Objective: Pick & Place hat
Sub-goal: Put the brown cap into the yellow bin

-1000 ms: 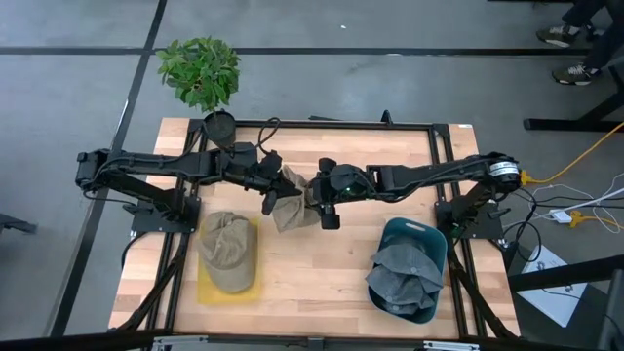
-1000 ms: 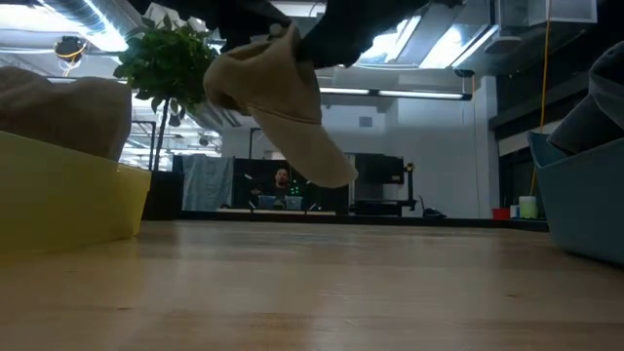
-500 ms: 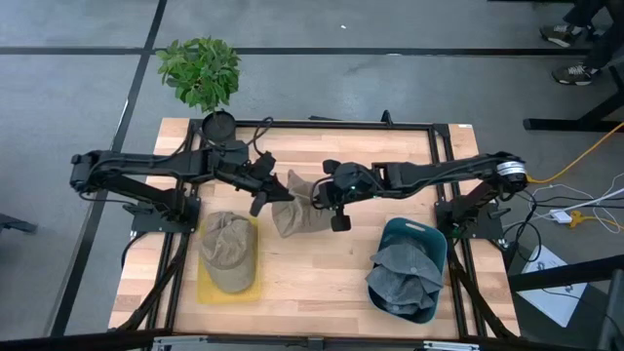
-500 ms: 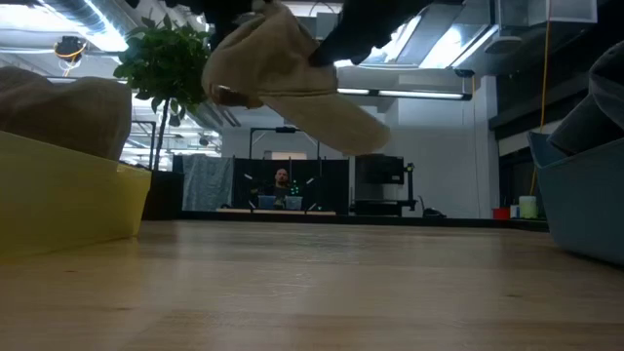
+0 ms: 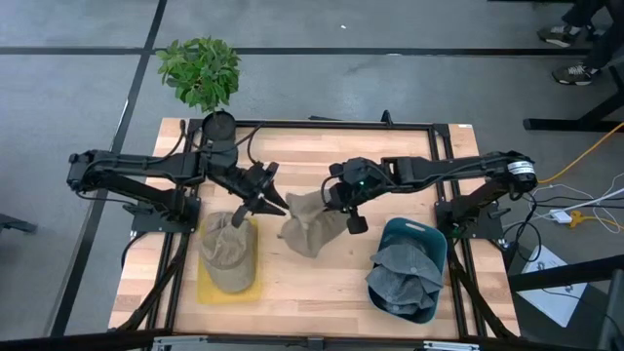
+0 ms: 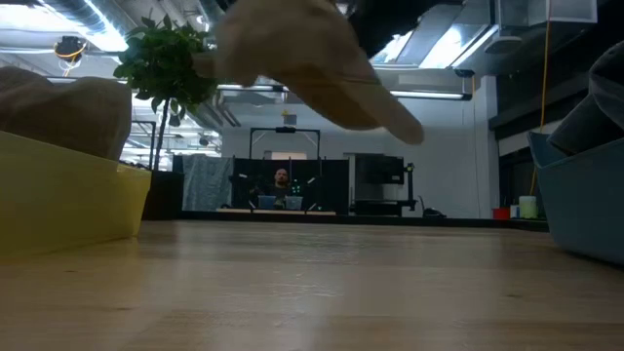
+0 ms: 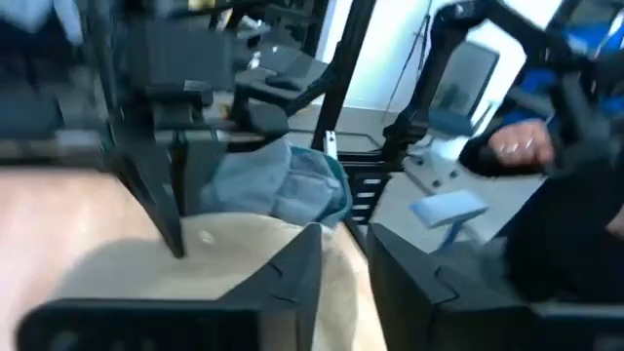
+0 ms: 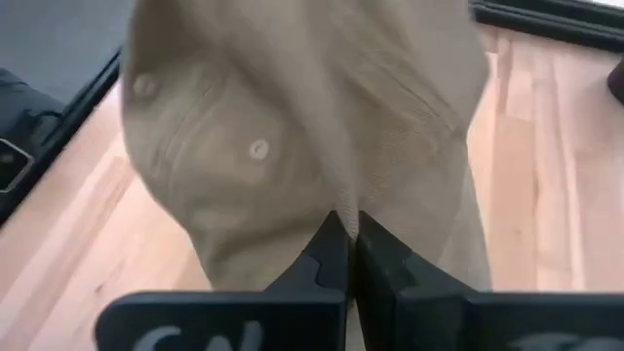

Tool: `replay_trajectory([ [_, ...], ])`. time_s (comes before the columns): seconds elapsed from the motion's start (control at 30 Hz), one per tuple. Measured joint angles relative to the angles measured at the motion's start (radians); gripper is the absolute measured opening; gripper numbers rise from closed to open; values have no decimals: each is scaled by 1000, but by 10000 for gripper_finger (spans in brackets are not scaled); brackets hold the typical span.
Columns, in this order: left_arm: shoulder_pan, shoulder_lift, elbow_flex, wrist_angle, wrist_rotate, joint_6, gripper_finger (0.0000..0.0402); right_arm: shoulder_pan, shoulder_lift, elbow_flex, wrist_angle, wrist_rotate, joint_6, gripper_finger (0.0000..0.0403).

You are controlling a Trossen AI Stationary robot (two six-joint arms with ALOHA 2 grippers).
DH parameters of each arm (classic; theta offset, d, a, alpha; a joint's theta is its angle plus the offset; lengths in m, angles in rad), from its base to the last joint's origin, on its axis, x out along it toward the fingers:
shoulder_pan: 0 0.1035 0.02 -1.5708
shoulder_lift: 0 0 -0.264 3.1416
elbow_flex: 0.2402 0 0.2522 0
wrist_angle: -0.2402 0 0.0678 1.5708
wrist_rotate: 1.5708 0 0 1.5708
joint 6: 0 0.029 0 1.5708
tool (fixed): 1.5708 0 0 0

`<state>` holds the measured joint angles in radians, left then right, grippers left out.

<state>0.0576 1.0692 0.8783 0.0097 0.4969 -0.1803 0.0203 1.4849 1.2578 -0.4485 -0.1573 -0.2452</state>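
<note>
Right hand (image 8: 348, 234) clamped tight on a fold of the tan hat (image 5: 310, 222), which hangs clear above the middle of the desk (image 5: 322, 283). Left hand (image 5: 265, 203) just beside the hat toward the desk's left side, fingers slightly parted, holding nothing. A 2nd tan hat (image 5: 226, 252) rests on the yellow tray (image 5: 207, 290) near the front-left corner; grey hats (image 5: 405, 275) fill the blue bin (image 5: 426, 237) at front right.

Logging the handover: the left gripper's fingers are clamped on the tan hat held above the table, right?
Not the left. The right wrist view shows the right gripper shut on the tan hat; in the high view the left gripper is apart from it.
</note>
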Motion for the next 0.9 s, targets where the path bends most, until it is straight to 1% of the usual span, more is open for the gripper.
replay_trajectory([
  [0.07, -14, -4, 0, 8, -15, 114, 96, -4, -8, 0, -8, -14, 20, 5],
  [0.17, -55, -9, 0, -3, -88, 355, 118, -6, -15, 0, -8, -65, 56, 5],
  [0.27, -103, -8, 0, -16, -207, 592, 134, -12, -15, 0, -5, -66, 100, 5],
  [0.37, -150, 3, 0, -22, -383, 765, 149, -26, -15, 0, -4, -65, 141, 5],
  [0.43, -175, 8, 0, -27, -506, 845, 159, -35, -15, 0, -4, -64, 167, 5],
  [0.5, -192, 17, 0, -41, -599, 899, 169, -46, -15, 0, 1, -64, 185, 5],
  [0.57, -207, 32, 0, -47, -649, 936, 178, -56, -15, 0, 6, -64, 199, 5],
  [0.7, -230, 70, 0, -74, -710, 1014, 191, -78, -15, 0, 9, -63, 242, 5],
  [0.77, -242, 87, 0, -91, -772, 1074, 193, -86, -15, 0, 9, -63, 260, 5],
  [0.9, -266, 110, 0, -68, -896, 1205, 194, -97, -13, 0, 10, -63, 271, 5],
])
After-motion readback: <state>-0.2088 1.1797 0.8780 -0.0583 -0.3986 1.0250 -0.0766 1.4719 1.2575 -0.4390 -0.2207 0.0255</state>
